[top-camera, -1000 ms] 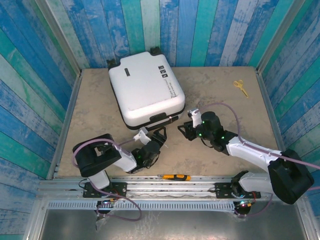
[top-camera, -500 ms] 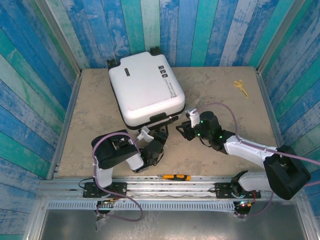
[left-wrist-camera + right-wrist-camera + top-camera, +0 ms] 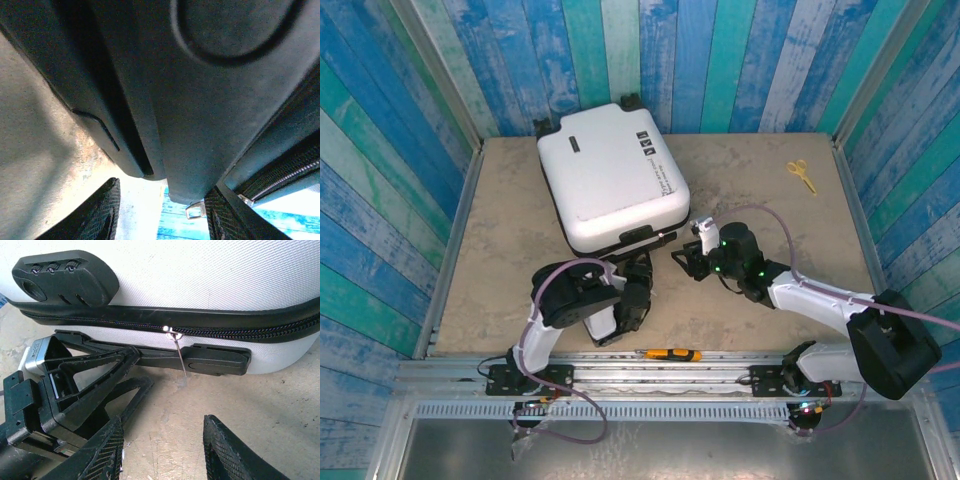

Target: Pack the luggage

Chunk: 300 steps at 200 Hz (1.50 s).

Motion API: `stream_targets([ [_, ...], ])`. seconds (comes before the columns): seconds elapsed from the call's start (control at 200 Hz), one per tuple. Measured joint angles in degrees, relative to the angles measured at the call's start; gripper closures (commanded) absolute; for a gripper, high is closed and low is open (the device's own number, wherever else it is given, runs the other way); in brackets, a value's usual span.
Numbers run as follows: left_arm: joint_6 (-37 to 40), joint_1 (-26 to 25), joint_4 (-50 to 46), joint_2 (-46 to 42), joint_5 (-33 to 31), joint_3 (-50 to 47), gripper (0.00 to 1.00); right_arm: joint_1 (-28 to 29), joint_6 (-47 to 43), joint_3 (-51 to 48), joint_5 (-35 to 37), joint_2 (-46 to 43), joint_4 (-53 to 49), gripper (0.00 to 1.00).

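- The luggage [image 3: 610, 175] lies flat and zipped, just beyond the 2 sets of jaws; its hard shell looks stiff, slick and bulky, so I'd take the zipper pull [image 3: 173, 336] or side handle [image 3: 215, 359], not the shell.
- Left gripper [image 3: 638, 268]: arm folded tight, wrist low; jaws right up against the dark trim [image 3: 200, 100]; I cannot tell whether they grip it.
- Right gripper [image 3: 685, 255]: arm stretched leftward; jaws part-open on nothing; the pull sits straight ahead.

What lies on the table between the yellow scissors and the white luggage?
Nothing. In the top view, the table between the yellow scissors and the luggage is bare.
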Motion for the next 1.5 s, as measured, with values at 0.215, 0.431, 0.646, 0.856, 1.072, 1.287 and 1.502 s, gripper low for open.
stream_targets([
  [0.215, 3.30, 0.59, 5.81, 1.27, -0.59, 0.61, 0.43, 0.00, -0.81, -0.11, 0.20, -0.28, -0.17, 0.54],
  [0.431, 6.25, 1.55, 6.54, 1.27, -0.39, 0.81, 0.45, 0.00, -1.07, -0.13, 0.26, -0.35, -0.17, 0.54],
  [0.646, 7.26, 4.57, 6.58, 1.29, 0.31, 1.11, 0.50, 0.00, -1.09, -0.70, 0.33, -0.72, -0.28, 0.55],
  [0.856, 9.05, 6.56, 6.47, 2.51, 1.36, 2.40, 0.77, -0.04, -1.55, -0.76, 1.29, -1.11, -0.46, 0.56],
  [1.072, 6.27, 7.58, 6.93, 3.15, 2.78, 1.70, 1.00, -0.04, -2.34, -0.81, 1.77, -0.96, 0.31, 0.57],
  [1.287, 6.29, 7.89, 7.08, 0.79, 5.31, -2.80, 1.00, -0.04, -4.85, -1.62, 0.22, 2.40, 6.58, 0.50],
  [1.502, 6.23, 8.48, 7.10, -3.65, 8.09, -9.31, 1.00, -0.02, -5.73, -1.53, -1.97, 7.61, 10.43, 0.51],
])
